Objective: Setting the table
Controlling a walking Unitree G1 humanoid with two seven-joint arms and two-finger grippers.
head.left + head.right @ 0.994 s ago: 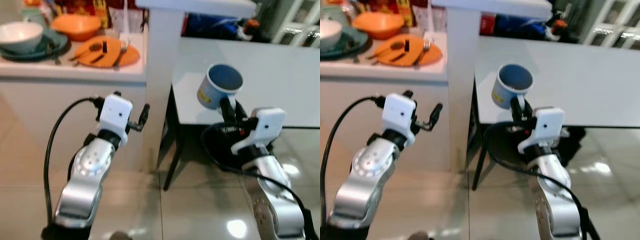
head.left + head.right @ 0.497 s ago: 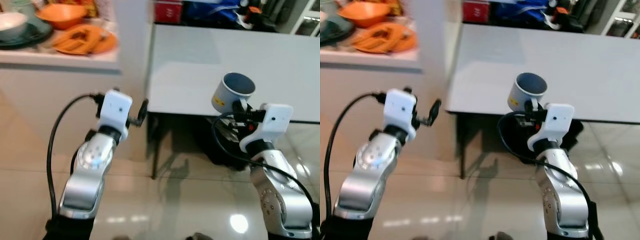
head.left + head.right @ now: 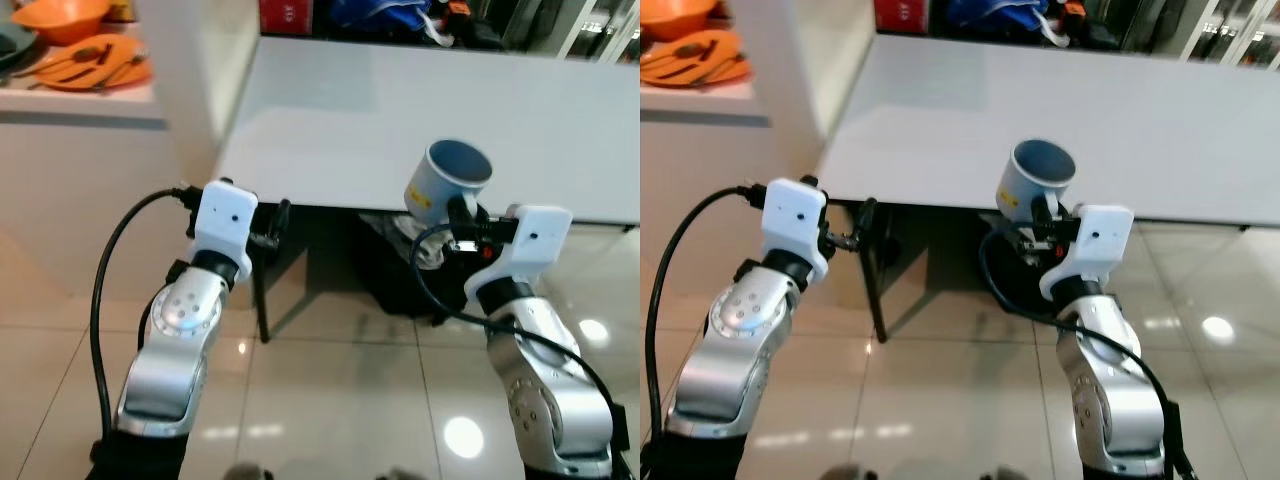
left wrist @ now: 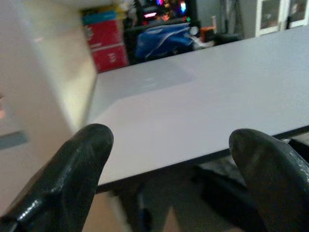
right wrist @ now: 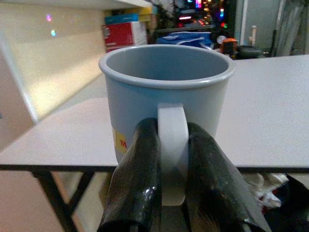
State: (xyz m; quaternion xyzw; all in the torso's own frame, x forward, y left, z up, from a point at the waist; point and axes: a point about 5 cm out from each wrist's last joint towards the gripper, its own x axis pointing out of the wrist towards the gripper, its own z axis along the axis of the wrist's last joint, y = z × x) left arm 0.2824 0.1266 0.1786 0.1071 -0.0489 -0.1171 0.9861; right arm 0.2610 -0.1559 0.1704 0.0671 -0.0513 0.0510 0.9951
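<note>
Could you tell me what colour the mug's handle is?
White, on a pale blue mug; clearest in the right wrist view.

The grey table (image 3: 400, 110) lies bare across its near half — open room along the front edge. Bags and boxes (image 3: 380, 15) crowd its far side, seemingly beyond it; a white counter (image 3: 80, 130) flanks its left.

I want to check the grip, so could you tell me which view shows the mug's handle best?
The right wrist view: the mug faces it, its handle clamped between the right gripper's fingers. Both eye views show the mug from above, tilted over the table edge, handle largely hidden.
</note>
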